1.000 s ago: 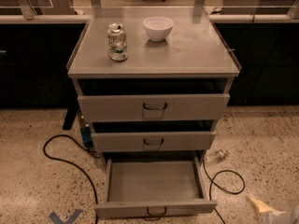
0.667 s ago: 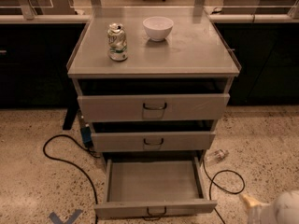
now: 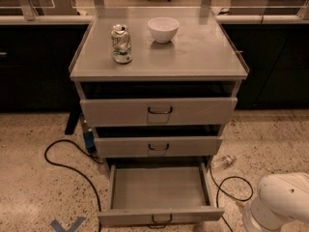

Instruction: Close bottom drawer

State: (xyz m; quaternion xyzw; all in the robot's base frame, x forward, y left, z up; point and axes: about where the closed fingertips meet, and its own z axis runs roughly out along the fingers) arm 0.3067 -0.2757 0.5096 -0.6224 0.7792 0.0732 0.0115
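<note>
The bottom drawer (image 3: pixel 161 215) of the grey metal cabinet (image 3: pixel 159 66) is pulled far out. Its flat, empty tray (image 3: pixel 159 187) is exposed and its small dark wire handle (image 3: pixel 159 221) sits at the bottom edge of the view. My white arm (image 3: pixel 280 202) fills the bottom right corner, on the right of the drawer's front and apart from it. My gripper (image 3: pixel 240 207) shows only as a small tan tip at the arm's left side, close to the drawer's right front corner.
The middle drawer (image 3: pixel 159 146) and top drawer (image 3: pixel 159 111) stand slightly out. A crushed can (image 3: pixel 121 43) and a white bowl (image 3: pixel 163 29) sit on the cabinet top. Black cables (image 3: pixel 67 163) lie on the floor at both sides, and a small clear bottle (image 3: pixel 223 161) lies on the right.
My white arm has come down into view at the bottom right and moved left toward the drawer's front corner. The drawers have not moved.
</note>
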